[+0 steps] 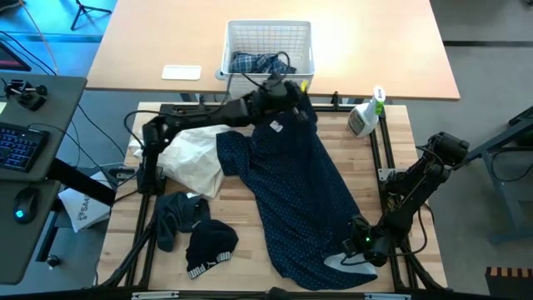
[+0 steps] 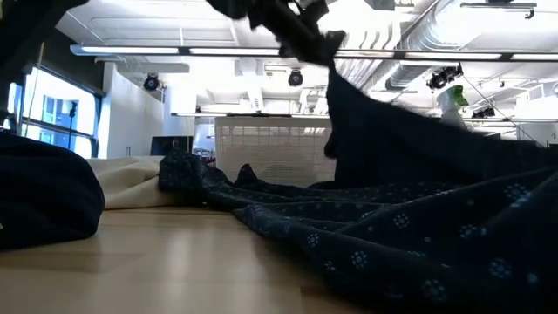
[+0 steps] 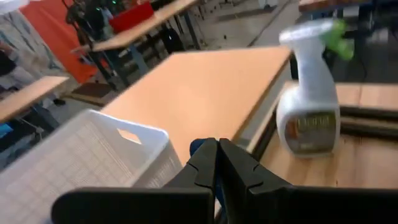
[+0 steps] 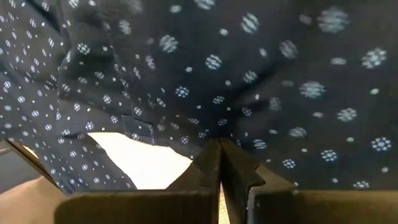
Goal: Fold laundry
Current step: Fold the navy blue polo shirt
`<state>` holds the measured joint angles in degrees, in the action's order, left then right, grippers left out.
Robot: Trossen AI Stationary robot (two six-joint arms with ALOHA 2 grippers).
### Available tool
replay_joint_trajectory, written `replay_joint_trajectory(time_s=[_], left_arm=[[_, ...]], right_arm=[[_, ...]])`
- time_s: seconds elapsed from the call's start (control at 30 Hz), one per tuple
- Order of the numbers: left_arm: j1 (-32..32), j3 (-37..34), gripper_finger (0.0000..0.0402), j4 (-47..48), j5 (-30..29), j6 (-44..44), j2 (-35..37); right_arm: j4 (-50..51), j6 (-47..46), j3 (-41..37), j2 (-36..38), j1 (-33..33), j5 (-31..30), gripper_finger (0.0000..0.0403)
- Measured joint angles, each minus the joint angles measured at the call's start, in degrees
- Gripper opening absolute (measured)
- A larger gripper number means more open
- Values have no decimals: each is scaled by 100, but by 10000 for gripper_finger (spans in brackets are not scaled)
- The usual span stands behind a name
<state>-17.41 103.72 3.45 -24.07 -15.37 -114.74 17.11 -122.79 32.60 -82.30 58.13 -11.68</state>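
Across the desk's middle lies the dotted shirt (image 1: 296, 187), stretched from far edge to near right corner. Left gripper (image 1: 287, 93) pinches its collar end up by the basket (image 1: 268, 42), right gripper (image 1: 360, 250) clamps its hem.

I can't read any text: the spray bottle (image 3: 309, 104) label is blurred, and the lettering on the bag (image 1: 81, 208) beside the table (image 1: 241, 229) is too small.
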Motion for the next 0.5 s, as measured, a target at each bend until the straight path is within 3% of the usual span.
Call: replay_joint_trajectory(time_s=[0.13, 0.27, 0.5], left_arm=[[-51, 19, 0, 1005, -26, 254, 71], [-113, -15, 0, 2184, -43, 538, -309], [-42, -11, 0, 2550, -49, 540, -489]], right_arm=[[-31, -38, 0, -2, 0, -213, 0], [-128, 22, -2, -7, 0, -519, 0], [-153, 532, -2, 0, 0, -341, 0]])
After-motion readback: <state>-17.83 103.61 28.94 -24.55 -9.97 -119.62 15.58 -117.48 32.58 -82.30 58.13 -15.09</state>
